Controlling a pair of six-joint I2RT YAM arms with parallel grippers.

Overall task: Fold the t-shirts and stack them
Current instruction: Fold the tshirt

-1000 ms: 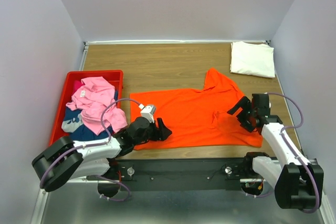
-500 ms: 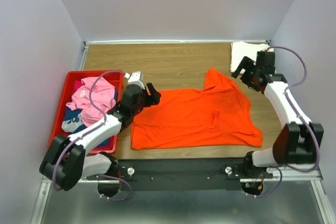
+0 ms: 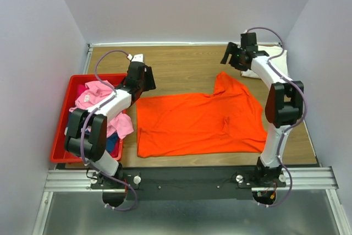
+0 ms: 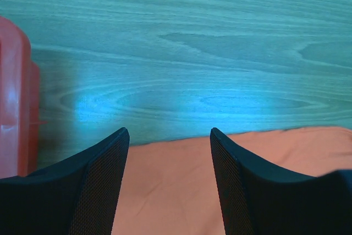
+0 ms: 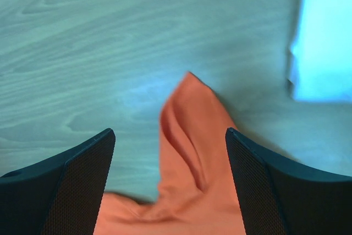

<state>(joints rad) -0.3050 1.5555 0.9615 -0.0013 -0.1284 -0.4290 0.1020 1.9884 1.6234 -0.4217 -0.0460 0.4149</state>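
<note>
1. From above, we see the orange t-shirt (image 3: 201, 122) spread flat across the middle of the wooden tabletop (image 3: 181, 61). One sleeve points toward the far edge.
2. In the same view, a cream-white t-shirt (image 3: 282, 60) lies folded in the far right corner, partly behind the right arm. A pink t-shirt (image 3: 96, 96) lies crumpled in the red bin (image 3: 59, 136) at the tabletop's left edge.
3. The left end effector (image 3: 148, 81) is over the orange t-shirt's far left corner, just beside the bin's far right corner. The right end effector (image 3: 230, 60) is over bare wood just beyond the sleeve tip, near the cream-white t-shirt.
4. In the left wrist view, the two black fingers (image 4: 93, 191) stand well apart with nothing held between them. Below them we see the orange cloth's far edge, bare wood beyond it, and the bin's wall at the left. The fingertips do not touch the cloth.
5. In the right wrist view, the fingers (image 5: 275, 185) are spread wide and hold nothing. The creased orange sleeve tip lies below and between them. The cream-white t-shirt shows at the upper right, apart from the sleeve.
</note>
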